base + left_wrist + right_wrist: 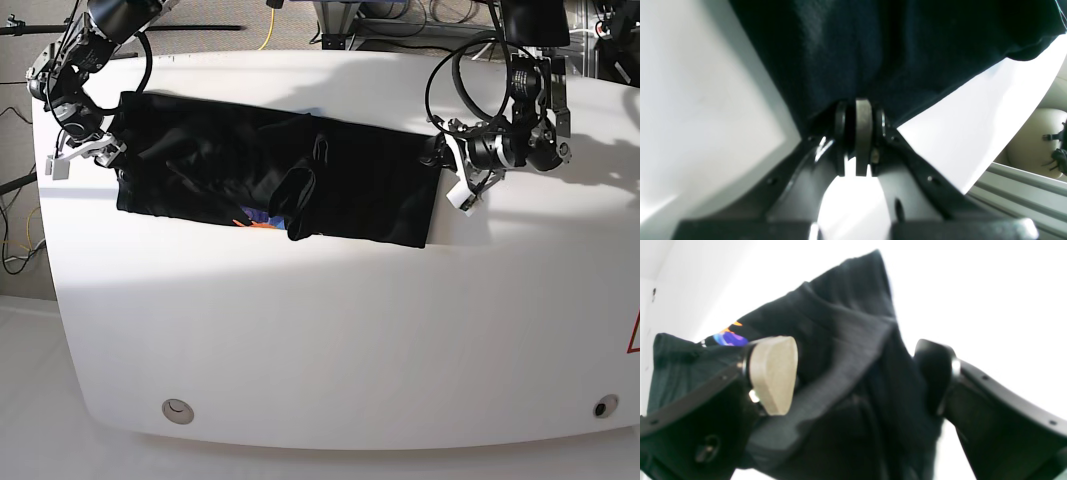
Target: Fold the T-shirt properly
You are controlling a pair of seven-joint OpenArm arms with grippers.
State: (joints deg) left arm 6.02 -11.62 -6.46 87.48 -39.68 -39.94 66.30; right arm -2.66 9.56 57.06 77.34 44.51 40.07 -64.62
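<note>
- Your black short-sleeved cloth T-shirt [270, 180] lies as a long folded band across the far half of the white rounded table [330, 340]; a scrap of its orange, purple and blue print [255, 218] peeks out at the near edge.
- Your left gripper [858, 133] sits at the band's end on the base view's right, jaws pressed together on a pinch of the black cloth.
- Your right gripper [857, 373] sits at the opposite end, jaws spread wide with a bunched fold of the T-shirt between them; its tan pad [773, 373] is clear of the cloth.
</note>
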